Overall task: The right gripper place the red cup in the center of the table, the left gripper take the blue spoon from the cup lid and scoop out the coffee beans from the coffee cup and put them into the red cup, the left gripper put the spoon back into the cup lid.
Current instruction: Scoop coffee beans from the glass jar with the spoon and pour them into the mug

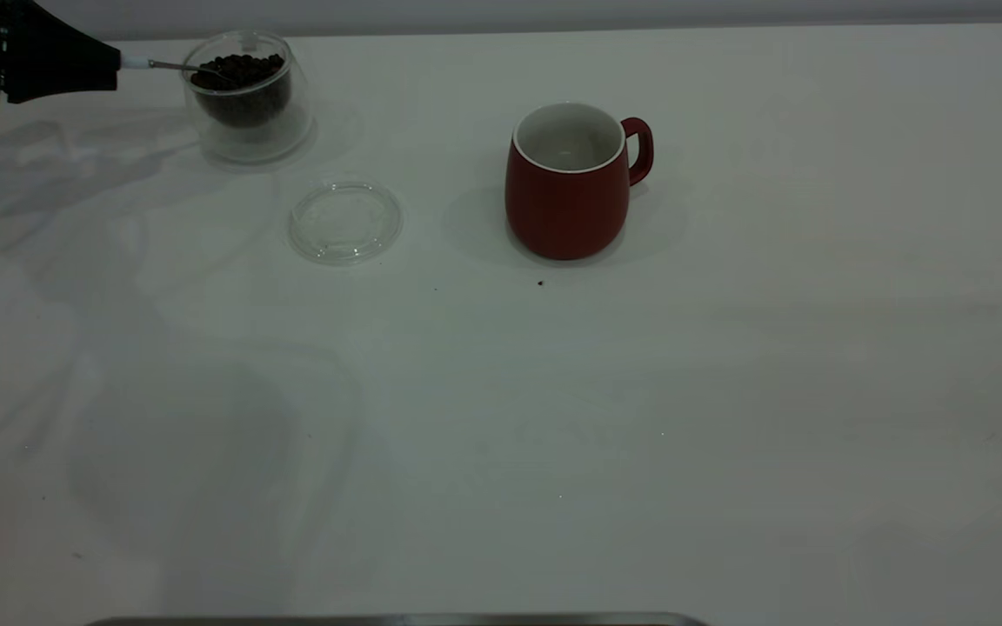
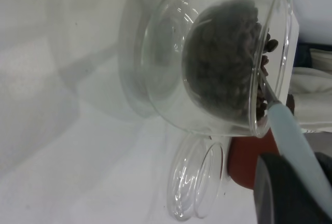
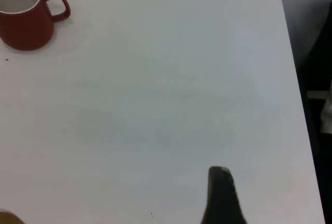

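Note:
At the table's far left, my left gripper (image 1: pixel 114 63) is shut on the pale-blue handle of the blue spoon (image 1: pixel 137 62). The metal end of the spoon reaches over the rim of the clear coffee cup (image 1: pixel 249 135) into the coffee beans (image 1: pixel 240 69). In the left wrist view the spoon (image 2: pixel 293 141) runs from the gripper (image 2: pixel 290 193) into the beans (image 2: pixel 223 63). The cup lid (image 1: pixel 345 221) lies bare in front of the coffee cup. The red cup (image 1: pixel 566 200) stands upright near the table's middle, its white inside showing no beans. My right gripper (image 3: pixel 220 195) is far from the red cup (image 3: pixel 23 27).
The white table (image 1: pixel 640 417) stretches wide in front of and to the right of the red cup, with a few dark specks (image 1: pixel 540 283). The lid (image 2: pixel 194 182) lies between the coffee cup (image 2: pixel 155 53) and the red cup (image 2: pixel 246 164). A dark strip (image 1: pixel 397 620) runs along the near edge.

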{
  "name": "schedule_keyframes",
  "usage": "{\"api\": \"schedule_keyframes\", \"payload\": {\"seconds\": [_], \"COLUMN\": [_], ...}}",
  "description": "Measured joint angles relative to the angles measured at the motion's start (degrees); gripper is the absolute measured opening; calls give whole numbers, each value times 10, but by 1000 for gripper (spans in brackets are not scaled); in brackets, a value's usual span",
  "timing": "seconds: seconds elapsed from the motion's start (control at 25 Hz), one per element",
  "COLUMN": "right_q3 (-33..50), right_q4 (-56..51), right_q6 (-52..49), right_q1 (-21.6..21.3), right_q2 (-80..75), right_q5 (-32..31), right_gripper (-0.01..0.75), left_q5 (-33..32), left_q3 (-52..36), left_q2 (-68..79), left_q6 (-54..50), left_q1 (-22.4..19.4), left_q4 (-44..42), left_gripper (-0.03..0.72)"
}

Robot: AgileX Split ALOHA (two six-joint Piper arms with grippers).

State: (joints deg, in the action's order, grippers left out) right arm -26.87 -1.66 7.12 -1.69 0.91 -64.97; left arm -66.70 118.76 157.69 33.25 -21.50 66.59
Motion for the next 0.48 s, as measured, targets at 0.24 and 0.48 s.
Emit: {"api": "schedule_keyframes", "payload": {"seconds": [0.24,0.48], "right_q3": [0,0], "right_q4": [0,0], "right_q6": [0,0], "right_q1": [0,0], "right_q2": [0,0], "right_q5": [0,0], "right_gripper": [550,550], "left_q5": [0,0], "left_q3": [0,0], "left_q2": [0,-12], "left_q6": [0,-1], "left_q1": [0,0], "left_q4": [0,3], "left_gripper": [122,122]}}
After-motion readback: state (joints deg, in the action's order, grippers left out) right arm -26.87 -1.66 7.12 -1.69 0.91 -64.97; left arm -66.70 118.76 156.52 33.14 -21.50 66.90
